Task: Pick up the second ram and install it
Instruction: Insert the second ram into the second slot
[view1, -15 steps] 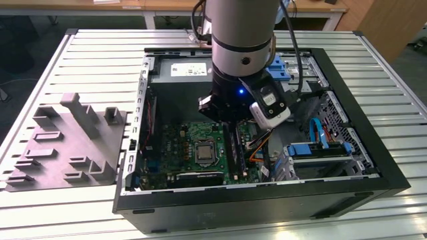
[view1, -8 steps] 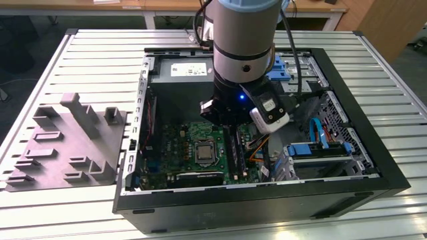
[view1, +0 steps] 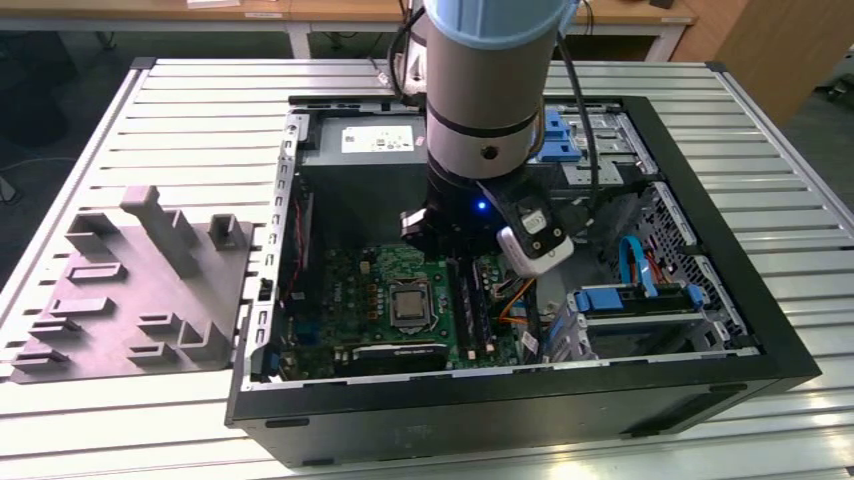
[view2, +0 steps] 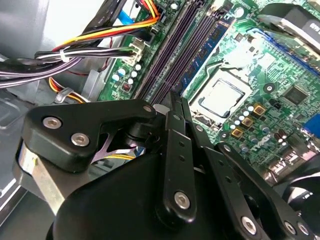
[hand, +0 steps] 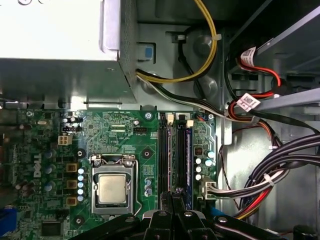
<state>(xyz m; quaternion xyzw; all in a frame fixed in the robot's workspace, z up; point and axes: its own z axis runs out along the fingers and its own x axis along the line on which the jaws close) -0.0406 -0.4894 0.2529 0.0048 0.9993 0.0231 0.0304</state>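
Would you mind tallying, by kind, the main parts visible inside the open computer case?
Grey power supply: 1
Green motherboard: 1
Processor: 1
Total: 3

The second ram (view1: 467, 295) is a long, thin, dark stick. It stands on its edge among the black memory slots of the green board, down inside the open case. In the exterior view it sits at three o'clock from the silver processor socket, just beside it, and its length runs from twelve to six o'clock. In the first wrist view I see it (hand: 178, 160) nearly edge-on, as a narrow dark strip parallel to its neighbours. I cannot tell whether it is clipped fully home.
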